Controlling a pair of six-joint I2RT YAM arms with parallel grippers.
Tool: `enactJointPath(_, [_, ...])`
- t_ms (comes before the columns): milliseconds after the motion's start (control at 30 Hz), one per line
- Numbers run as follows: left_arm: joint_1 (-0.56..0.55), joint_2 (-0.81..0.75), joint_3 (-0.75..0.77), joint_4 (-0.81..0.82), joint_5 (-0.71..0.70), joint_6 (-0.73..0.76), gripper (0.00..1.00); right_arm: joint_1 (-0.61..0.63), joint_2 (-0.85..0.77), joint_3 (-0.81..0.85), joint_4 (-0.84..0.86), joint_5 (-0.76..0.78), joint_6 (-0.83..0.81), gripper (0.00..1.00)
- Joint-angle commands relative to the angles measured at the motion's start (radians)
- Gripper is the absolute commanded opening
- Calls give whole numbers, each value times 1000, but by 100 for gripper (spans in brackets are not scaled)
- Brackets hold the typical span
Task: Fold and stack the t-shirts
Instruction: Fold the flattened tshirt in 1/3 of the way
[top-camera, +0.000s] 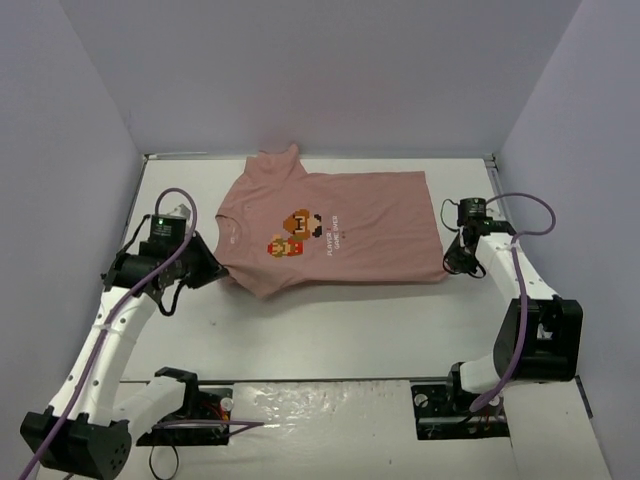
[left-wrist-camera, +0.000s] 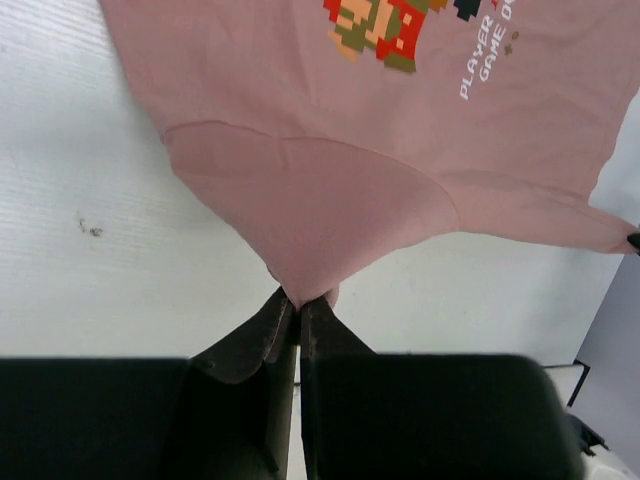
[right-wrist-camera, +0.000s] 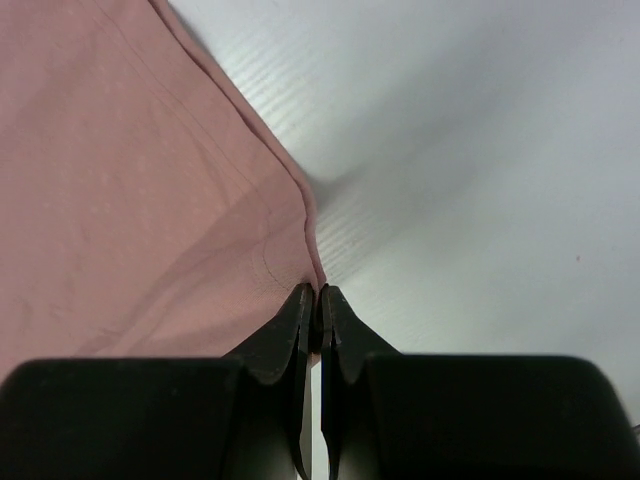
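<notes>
The left gripper (left-wrist-camera: 298, 305) is seen clenched on a point of pink cloth, the fabric drawn into a narrow peak between its closed jaws; this appears to be the near sleeve or shoulder of the t-shirt (top-camera: 340, 225). The right gripper (right-wrist-camera: 320, 300) is likewise clamped shut, grasping the near corner of the hem, where a stitched edge runs down into its jaws.

Outward from these two grips, the t-shirt is spread front-up across the middle of the worktop (top-camera: 330, 330). The collar end lies toward the left arm and the hem toward the right arm. The pixel-art print (top-camera: 295, 235) is exposed, and the far sleeve is bunched toward the back wall. No fold is seen in the body of the garment.

The step in hand is judged to be the first lengthwise fold, with the near edge secured at both ends. For the next move, both grips would need to be raised together and carried toward the far edge at a matched pace. That way the near edge is kept taut and laid down parallel, without the cloth being dragged across the worktop.
</notes>
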Motion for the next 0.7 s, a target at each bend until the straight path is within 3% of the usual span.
enactJointPath(0, [5, 107, 70, 91, -84, 8, 0, -3, 59, 109, -31, 59, -28, 0])
enactJointPath(400, [13, 386, 240, 189, -105, 135, 0, 0, 257, 305, -30, 60, -76, 0])
enactJointPath(667, [13, 474, 285, 201, -116, 183, 0, 12, 341, 394, -31, 57, -95, 0])
